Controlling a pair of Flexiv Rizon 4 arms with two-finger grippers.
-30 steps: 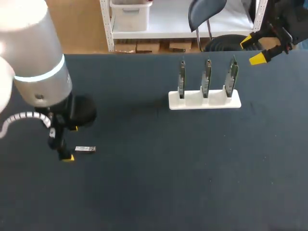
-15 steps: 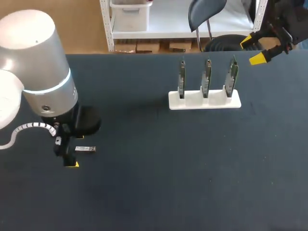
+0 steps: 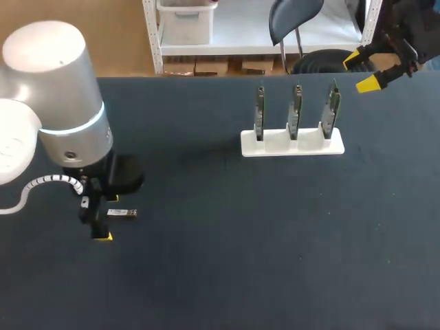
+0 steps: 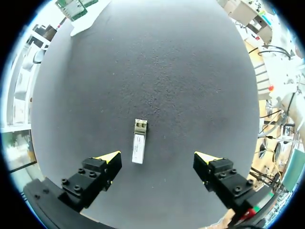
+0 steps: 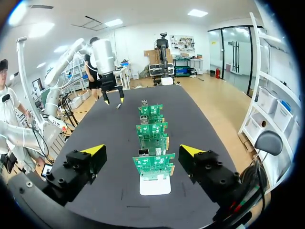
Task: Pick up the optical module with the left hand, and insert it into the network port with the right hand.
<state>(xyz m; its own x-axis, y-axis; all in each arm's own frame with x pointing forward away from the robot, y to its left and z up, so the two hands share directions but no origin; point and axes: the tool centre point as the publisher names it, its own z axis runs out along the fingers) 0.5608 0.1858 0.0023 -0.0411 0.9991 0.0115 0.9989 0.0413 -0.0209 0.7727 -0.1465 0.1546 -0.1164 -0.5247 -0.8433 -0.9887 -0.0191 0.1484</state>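
The optical module (image 3: 122, 214) is a small silver bar lying flat on the dark table (image 3: 227, 240) at the left. My left gripper (image 3: 108, 218) hangs just above it, open. In the left wrist view the module (image 4: 138, 141) lies on the mat between the spread fingers of the left gripper (image 4: 157, 157), nearer one finger and touched by neither. A white stand (image 3: 292, 142) holds three upright green boards with ports (image 3: 295, 110). My right gripper (image 3: 359, 71) hovers open at the far right, behind the stand. From the right gripper (image 5: 142, 150) the boards (image 5: 154, 162) line up straight ahead.
The stand's white base (image 5: 155, 185) sits just ahead of my right fingers. My left arm's thick silver body (image 3: 58, 96) rises over the left part of the table. Bare mat stretches between the module and the stand.
My left arm has moved down, settling over the module. The module and my right arm have not moved.
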